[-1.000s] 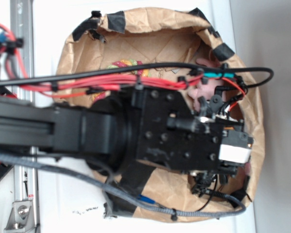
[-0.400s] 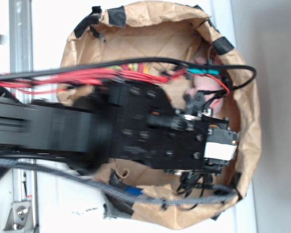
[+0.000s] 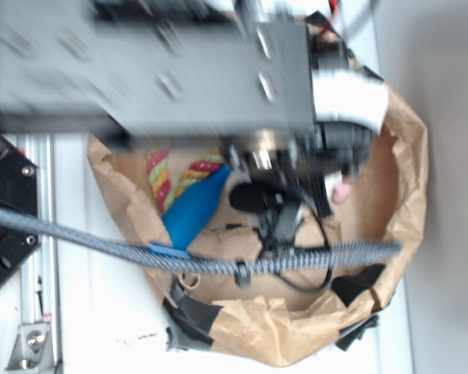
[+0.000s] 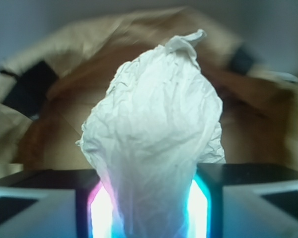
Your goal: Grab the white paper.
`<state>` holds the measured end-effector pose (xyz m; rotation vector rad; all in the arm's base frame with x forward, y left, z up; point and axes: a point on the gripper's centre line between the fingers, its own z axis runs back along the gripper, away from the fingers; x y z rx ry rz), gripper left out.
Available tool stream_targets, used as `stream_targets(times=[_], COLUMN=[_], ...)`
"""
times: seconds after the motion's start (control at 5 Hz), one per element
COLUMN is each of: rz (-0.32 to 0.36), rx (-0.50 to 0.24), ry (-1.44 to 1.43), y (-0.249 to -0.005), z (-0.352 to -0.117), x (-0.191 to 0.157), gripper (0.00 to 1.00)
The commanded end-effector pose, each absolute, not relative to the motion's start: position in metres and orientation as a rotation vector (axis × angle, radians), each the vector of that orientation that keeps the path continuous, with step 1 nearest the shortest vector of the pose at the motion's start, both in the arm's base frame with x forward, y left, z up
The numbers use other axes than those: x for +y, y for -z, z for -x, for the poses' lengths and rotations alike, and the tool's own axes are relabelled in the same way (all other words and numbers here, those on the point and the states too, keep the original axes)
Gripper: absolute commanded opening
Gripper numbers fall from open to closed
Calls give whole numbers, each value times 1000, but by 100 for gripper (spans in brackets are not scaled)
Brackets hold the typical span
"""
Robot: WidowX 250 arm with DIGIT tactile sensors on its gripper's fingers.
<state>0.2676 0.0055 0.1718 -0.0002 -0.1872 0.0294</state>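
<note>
Pinching the white paper [image 4: 151, 134] between its two dark fingers [image 4: 54, 198], the gripper [image 4: 148, 208] has its jaws closed on the lower, narrowed part of the wad, as the wrist view shows. The paper rises from between the jaws as a wrinkled white mass with grey creases, widest in the middle and ending in a small twisted tip at the top. Bright pink and cyan light glows on either side of the paper where it meets the jaws. Behind it, blurred, lies the brown paper bag [image 4: 89, 44] with dark tape patches on its rim.

From the exterior view, the robot arm [image 3: 156, 70] fills the upper part of the picture, blurred and grey, with a white block [image 3: 347, 97] at its right end over the bag's upper right side. The gripper's jaws and the white paper cannot be made out from this side. The brown paper bag [image 3: 405, 179] sits open on a white surface [image 3: 93, 312], its rim folded over and held with black tape [image 3: 195, 315]. Inside the bag lie a blue object [image 3: 193, 212] and, just beside it and touching its upper end, a multicoloured rope [image 3: 168, 175]. A small pink thing [image 3: 342, 191] shows near the arm's dark underside. A braided grey cable [image 3: 218, 263] crosses over the bag's lower half.
</note>
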Motion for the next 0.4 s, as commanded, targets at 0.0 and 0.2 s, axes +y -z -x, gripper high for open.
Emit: stream_targets(times=[0.0,0.2], rz=[-31,-52], rx=[-343,-352], ry=[-169,-160], y=[-228,-225], z=[-255,-250], x=[1,-1], gripper=[0,0])
